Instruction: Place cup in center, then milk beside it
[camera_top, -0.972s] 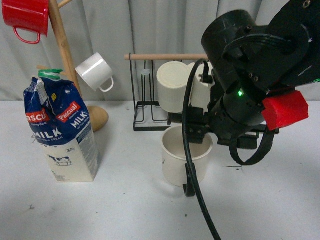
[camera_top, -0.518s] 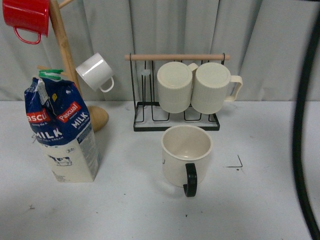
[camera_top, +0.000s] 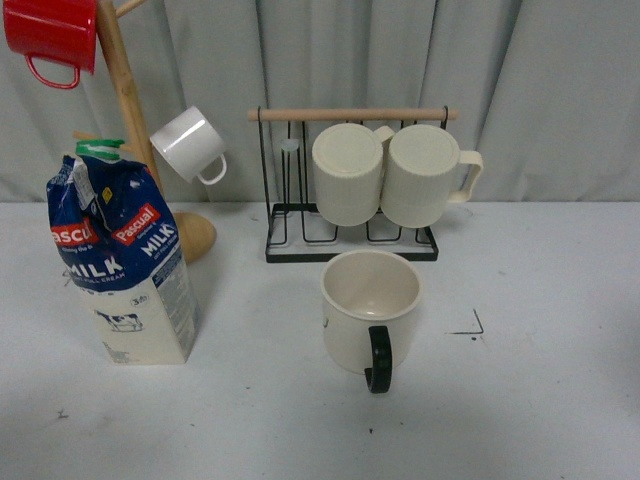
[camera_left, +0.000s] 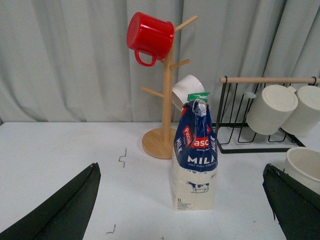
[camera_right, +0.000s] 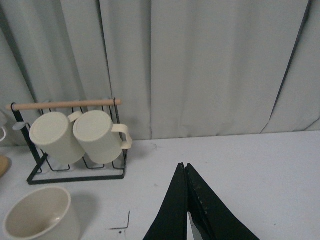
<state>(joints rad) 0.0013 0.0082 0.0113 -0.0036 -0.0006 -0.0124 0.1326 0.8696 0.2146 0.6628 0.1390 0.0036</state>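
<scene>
The cup (camera_top: 368, 312), wide and cream with a black loop handle (camera_top: 379, 358), stands upright on the white table (camera_top: 520, 400) in front of the wire rack. It also shows in the right wrist view (camera_right: 37, 215) and at the edge of the left wrist view (camera_left: 305, 167). The milk (camera_top: 118, 260) stands upright at the left, near the wooden tree's base. In the left wrist view the milk (camera_left: 196, 155) stands ahead of my open left gripper (camera_left: 182, 192), whose fingers (camera_left: 70, 205) are wide apart. My right gripper (camera_right: 184, 167) is shut and empty, off to the cup's right.
A black wire rack (camera_top: 350, 175) behind the cup holds two ribbed cream mugs (camera_top: 420, 175). A wooden mug tree (camera_top: 125, 100) at the back left holds a red mug (camera_top: 50, 35) and a small white mug (camera_top: 188, 143). A grey curtain hangs behind.
The right arm, which stood over the cup one second ago, has withdrawn out of the front view. The cup stands free on the table. The milk has not moved.
</scene>
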